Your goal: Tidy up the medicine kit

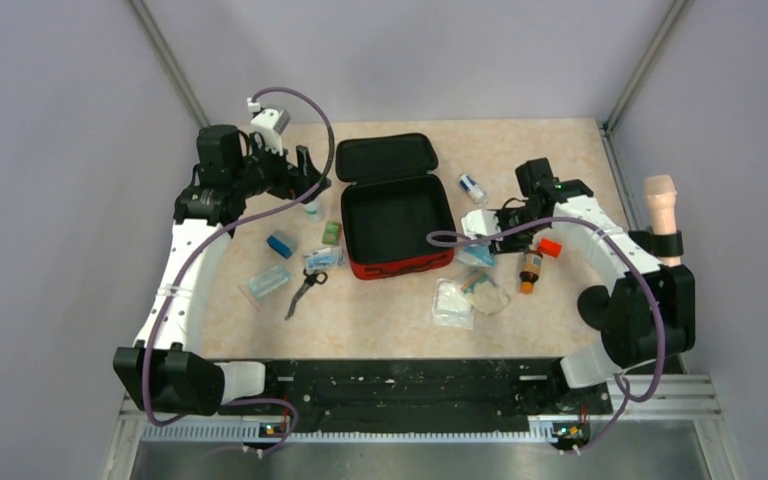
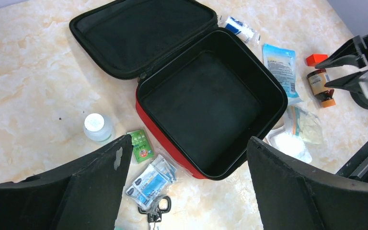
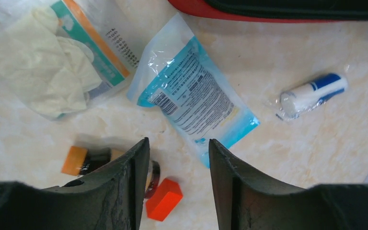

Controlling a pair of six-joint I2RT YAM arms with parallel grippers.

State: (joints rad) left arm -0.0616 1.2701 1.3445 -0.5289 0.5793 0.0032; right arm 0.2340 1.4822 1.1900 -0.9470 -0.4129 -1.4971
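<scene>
Nearest the arm bases: clear flat packets (image 1: 453,300) and scissors (image 1: 305,288), loose on the table (image 1: 380,330), untouched.

Right gripper (image 3: 178,143) — fingers parted, nothing between them, hovering low over the table. A brown bottle (image 3: 96,160) and an orange-red block (image 3: 164,199) lie just beside one finger.

Blue-and-white sachet (image 3: 196,103): flat, directly ahead of that gripper's tips. Its long axis runs slantwise to the jaw gap, so a turn of the wrist looks needed before pinching it.

Medicine kit (image 1: 400,268): mid-table, lid lying open flat behind it, black base empty. From the right gripper it lies straight on past the sachet, with its red wall just beside the sachet's far corner — a short carry toward the robot's left.

Left gripper (image 2: 188,143): spread wide, empty, held high off the kit's far-left side. The right arm is plainly nearer the sachet.

Far side: wrapped bandage roll (image 1: 472,187).
</scene>
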